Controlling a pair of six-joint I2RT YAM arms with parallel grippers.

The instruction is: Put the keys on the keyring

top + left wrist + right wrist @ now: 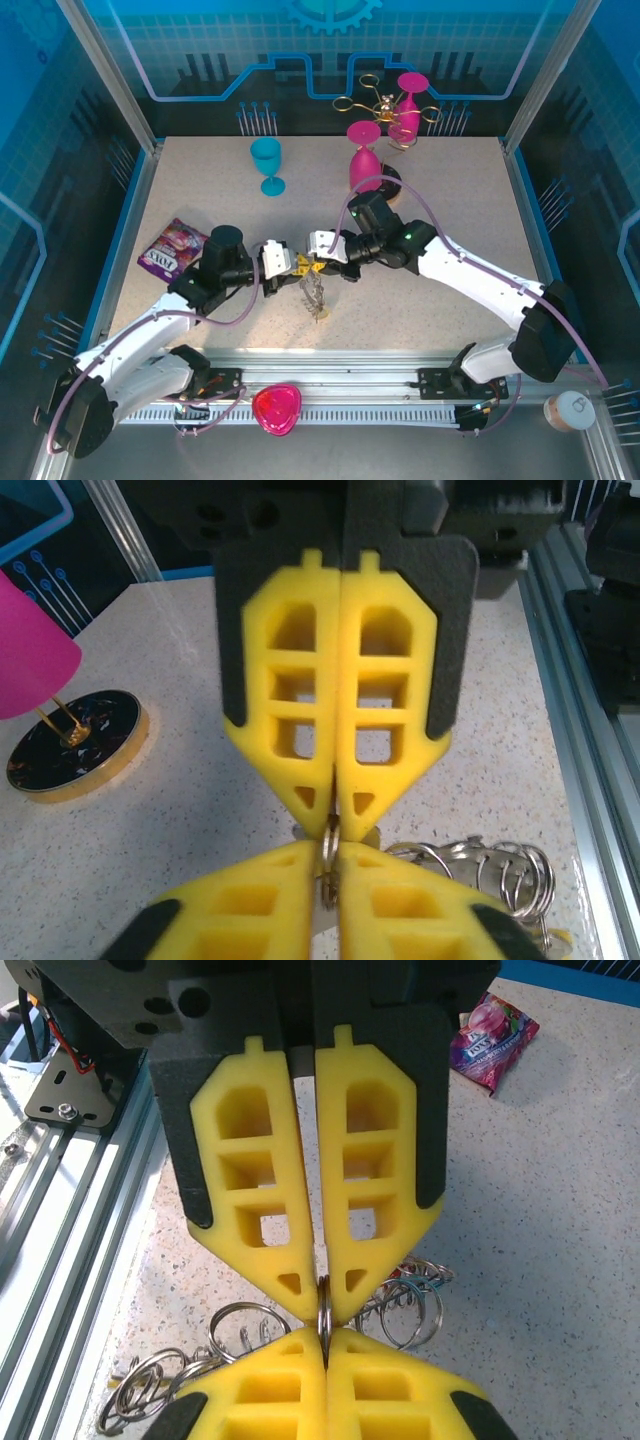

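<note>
Over the table's [450, 200] middle, left gripper [292, 264] and right gripper [322, 258] meet tip to tip, both clenched on the keyring [324, 1316], edge-on between them, loops [412, 1310] dangling.

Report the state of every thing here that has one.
Keyring, pinched by both claws.
Left claw, shut on the ring.
Right claw, shut on the ring.
Blue goblet, upright.
Near pink goblet, apparently upside down.
Bag, lying flat.

Silvery keyring [410, 1306], speckled beige table [460, 200]
</note>
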